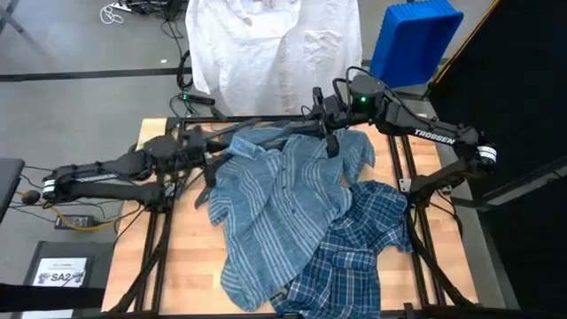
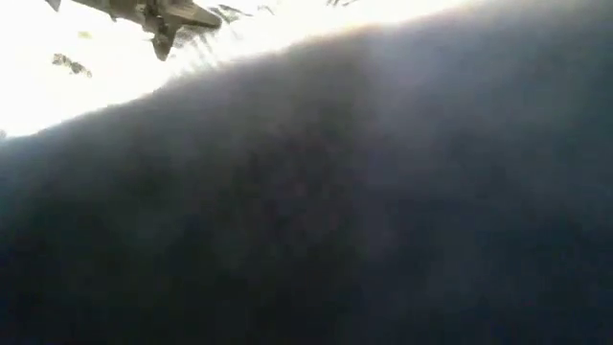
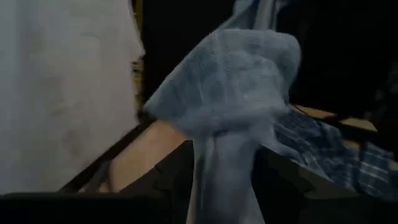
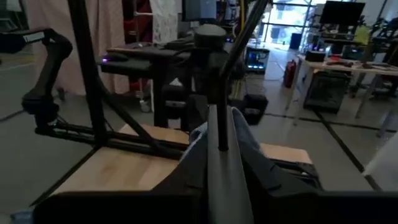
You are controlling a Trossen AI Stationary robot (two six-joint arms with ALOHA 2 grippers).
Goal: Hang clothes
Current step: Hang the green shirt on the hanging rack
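Pinching striped shirt (image 1: 283, 208) — left claw (image 1: 215, 159) closed.

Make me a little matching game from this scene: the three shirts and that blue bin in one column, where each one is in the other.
Things:
1. white shirt
2. striped blue-grey shirt
3. plaid shirt
4. blue bin

Places:
A. lying at the table's near right corner, partly under another shirt
B. on the floor beyond the table's far right corner
C. hanging up behind the table's far edge
D. spread across the middle of the table, held up between the grippers

Pairs: 1-C, 2-D, 3-A, 4-B
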